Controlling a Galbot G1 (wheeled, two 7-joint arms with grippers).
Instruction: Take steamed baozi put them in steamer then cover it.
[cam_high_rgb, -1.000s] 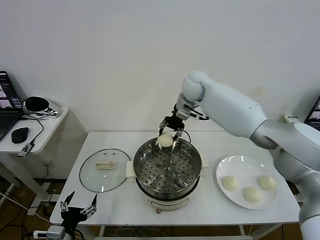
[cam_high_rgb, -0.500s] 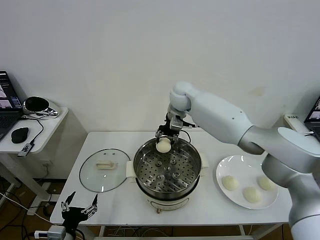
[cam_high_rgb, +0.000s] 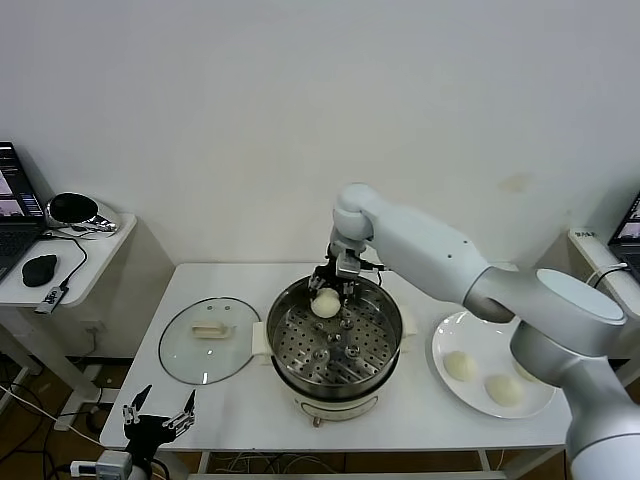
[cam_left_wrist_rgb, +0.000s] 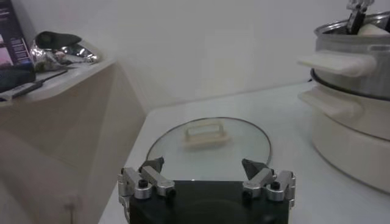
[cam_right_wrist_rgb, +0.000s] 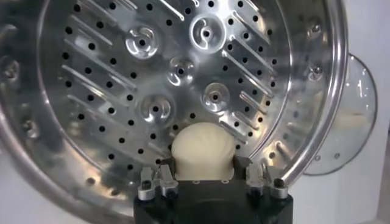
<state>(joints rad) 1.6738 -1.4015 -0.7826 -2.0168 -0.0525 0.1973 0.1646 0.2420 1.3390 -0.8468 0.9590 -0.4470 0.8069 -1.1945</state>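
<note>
I have the right gripper (cam_high_rgb: 328, 287) over the far rim of the steamer (cam_high_rgb: 336, 385), mid-table, its fingers clamped on one baozi (cam_right_wrist_rgb: 202, 149) above the perforated tray (cam_right_wrist_rgb: 116, 73). Three more buns (cam_high_rgb: 498, 380) sit on the plate (cam_high_rgb: 452, 335) near the right edge. The left gripper (cam_left_wrist_rgb: 207, 176) hangs off the near left corner, fingers apart, facing the glass lid (cam_left_wrist_rgb: 208, 146)

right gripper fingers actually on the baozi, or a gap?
Touching. The right wrist view shows the right gripper with its fingers pressed against both sides of the baozi, no gap, above the steamer tray.
</note>
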